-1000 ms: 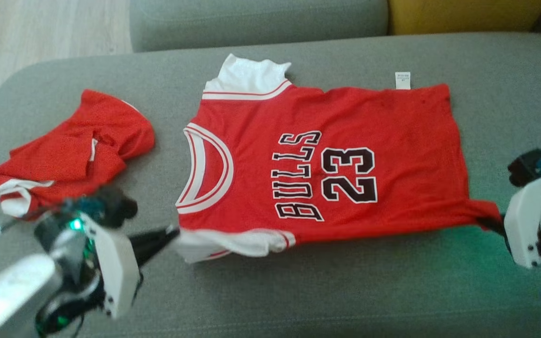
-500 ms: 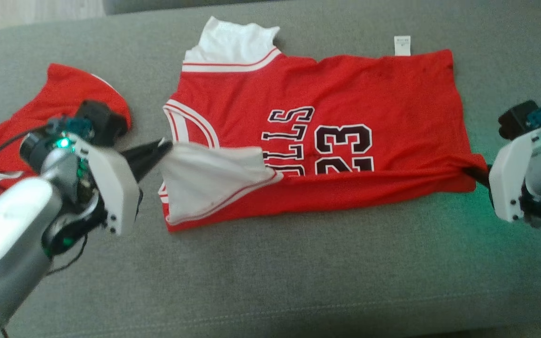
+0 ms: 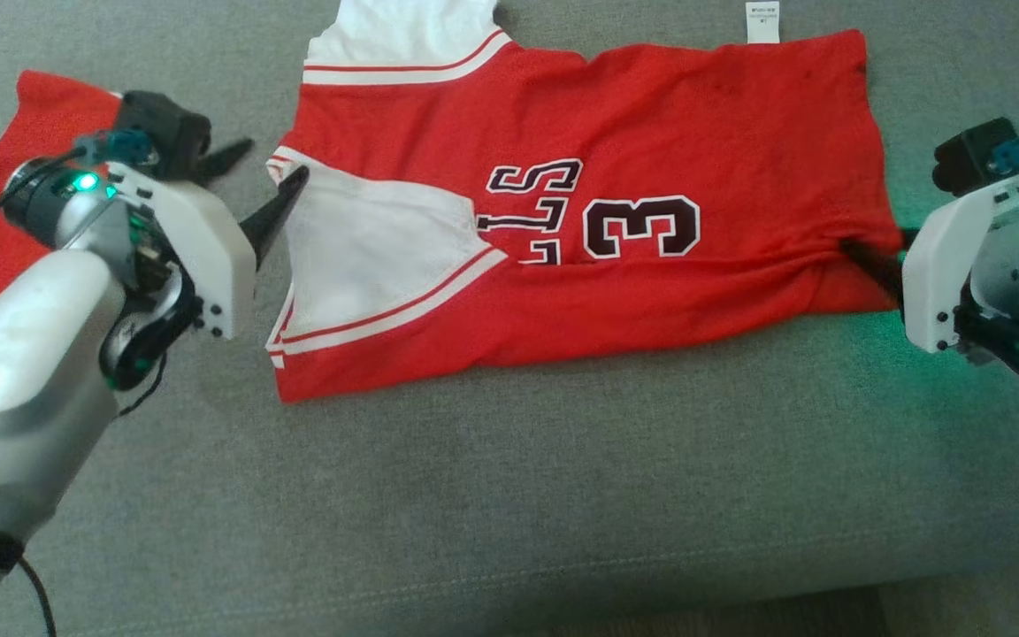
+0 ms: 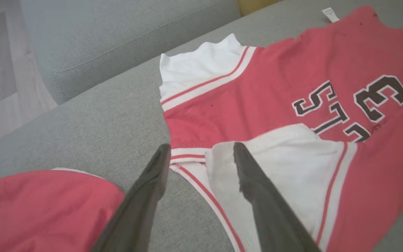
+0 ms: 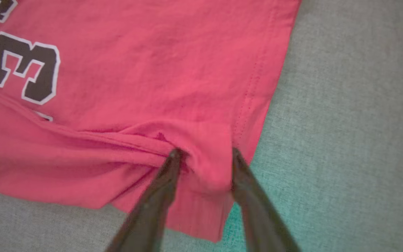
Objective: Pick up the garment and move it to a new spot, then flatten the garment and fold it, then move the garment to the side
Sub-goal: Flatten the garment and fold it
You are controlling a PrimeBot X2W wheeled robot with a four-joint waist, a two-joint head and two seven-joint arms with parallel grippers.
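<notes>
On the grey fabric sofa cushion (image 3: 509, 495), the red sleeveless basketball jersey with white trim and dark lettering (image 3: 580, 292) lies spread sideways, its near long edge folded up over part of the lettering so the white inner armhole panel faces up. At the collar end the left gripper (image 3: 272, 164) is released, its fingers spread, one over the white panel and one over bare cushion, with a crumpled second red garment (image 3: 41, 115) beside it. At the hem corner a bunched fold sits between the fingers of the right gripper (image 5: 205, 154), though I cannot tell whether it is pinched.
</notes>
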